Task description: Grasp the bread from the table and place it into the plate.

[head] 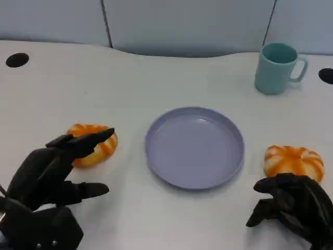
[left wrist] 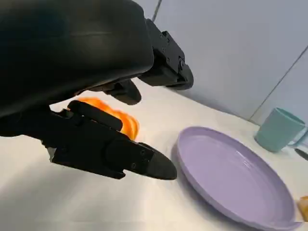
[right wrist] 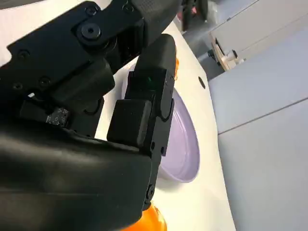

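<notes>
Two black hands flank an empty plate (head: 195, 147).
Left hand (head: 49, 174), fingers wide, reaches a bun (head: 93, 144) mid-left; right hand (head: 294, 205), fingers curled, holds nothing.

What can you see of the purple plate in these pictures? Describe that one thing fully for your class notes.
The purple plate is round and shallow, with a low raised rim and a smooth, slightly glossy surface that looks like plastic. It lies flat and empty on the white table, near the middle, between the two orange breads. Nothing touches it; both hands are apart from it.
</notes>
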Motion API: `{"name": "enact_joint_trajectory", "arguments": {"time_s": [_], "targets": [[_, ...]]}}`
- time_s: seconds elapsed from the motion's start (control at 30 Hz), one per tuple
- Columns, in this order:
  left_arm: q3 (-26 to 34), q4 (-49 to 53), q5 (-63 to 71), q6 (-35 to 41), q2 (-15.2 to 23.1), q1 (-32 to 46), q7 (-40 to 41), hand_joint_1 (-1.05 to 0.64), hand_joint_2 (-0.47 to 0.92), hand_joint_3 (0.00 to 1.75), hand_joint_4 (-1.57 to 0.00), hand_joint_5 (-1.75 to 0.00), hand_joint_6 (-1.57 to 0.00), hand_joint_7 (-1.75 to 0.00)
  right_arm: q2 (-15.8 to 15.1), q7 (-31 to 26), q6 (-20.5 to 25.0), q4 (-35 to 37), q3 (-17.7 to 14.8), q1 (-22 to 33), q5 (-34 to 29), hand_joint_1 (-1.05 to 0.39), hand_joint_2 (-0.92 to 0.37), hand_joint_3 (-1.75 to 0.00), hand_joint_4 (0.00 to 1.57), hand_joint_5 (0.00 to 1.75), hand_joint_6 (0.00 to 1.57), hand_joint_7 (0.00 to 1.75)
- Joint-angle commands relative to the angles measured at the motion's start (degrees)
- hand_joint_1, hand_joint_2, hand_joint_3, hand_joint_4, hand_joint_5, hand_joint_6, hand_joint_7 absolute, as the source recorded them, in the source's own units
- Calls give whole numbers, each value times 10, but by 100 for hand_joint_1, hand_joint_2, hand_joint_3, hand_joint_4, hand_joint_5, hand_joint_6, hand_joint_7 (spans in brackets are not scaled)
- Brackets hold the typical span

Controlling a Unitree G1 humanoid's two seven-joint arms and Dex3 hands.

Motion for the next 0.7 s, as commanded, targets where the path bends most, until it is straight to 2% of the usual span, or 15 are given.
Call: {"name": "enact_joint_trajectory", "arguments": {"time_s": [0.03,0.2,0.37,0.7], "targets": [[-26,-44,82,65,36,-12,40,-72,90,1,-3,-27,-18,0,-4,-4,0,-8,1,2,-1,-99,-69,0,149,52,157,4],[-62,-65,140,130,52,-36,50,-76,92,1,0,-14,-13,0,-3,-9,2,-14,2,5,-2,-99,-70,0,149,53,157,4],[-95,-38,155,173,59,-76,40,-79,92,4,-1,-11,-13,0,-3,-7,6,-16,3,6,3,-97,-69,0,148,54,156,4],[-182,186,142,214,44,-239,20,-74,89,0,-7,-13,-18,-1,-3,-11,17,-26,2,10,7,-98,-68,0,148,55,157,5]]}}
